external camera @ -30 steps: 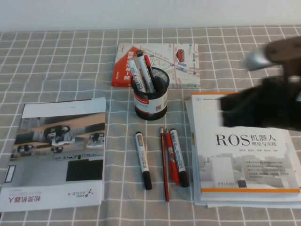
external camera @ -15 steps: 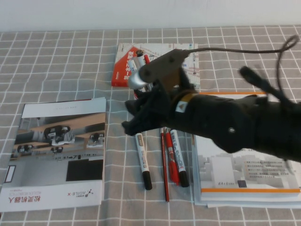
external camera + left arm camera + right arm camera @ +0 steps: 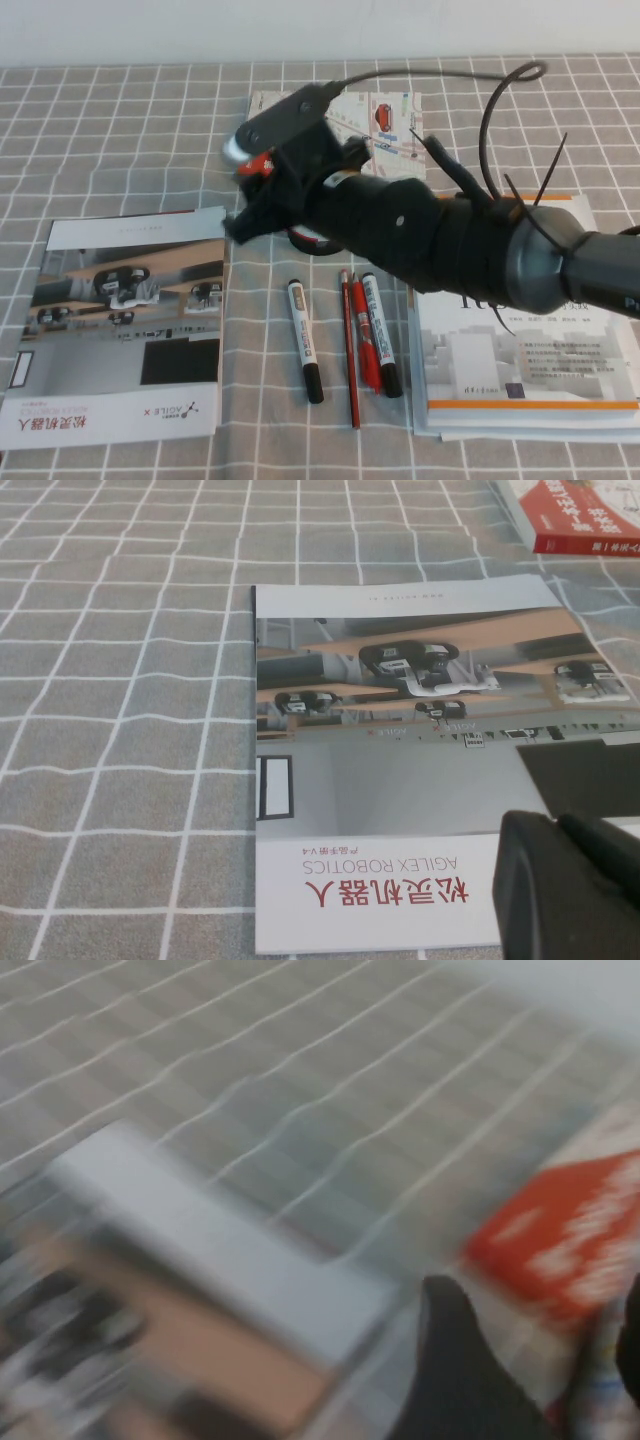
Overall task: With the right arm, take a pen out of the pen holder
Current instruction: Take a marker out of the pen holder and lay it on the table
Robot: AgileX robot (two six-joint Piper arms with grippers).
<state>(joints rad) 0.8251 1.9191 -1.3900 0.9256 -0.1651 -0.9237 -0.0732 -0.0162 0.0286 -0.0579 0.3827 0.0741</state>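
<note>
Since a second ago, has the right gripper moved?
Yes. The right gripper swung left from over the ROS book to the top corner of the brochure, jaws open. The left gripper sits above the brochure.

There it is: the booklet (image 3: 400,780) by the left tool (image 3: 575,885) reads "AGILEX ROBOTICS" and, in red, "松灵机器人", upside down.

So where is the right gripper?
High view: right gripper hovers left of centre, at the far right corner of the brochure. Left gripper hangs above it.
</note>
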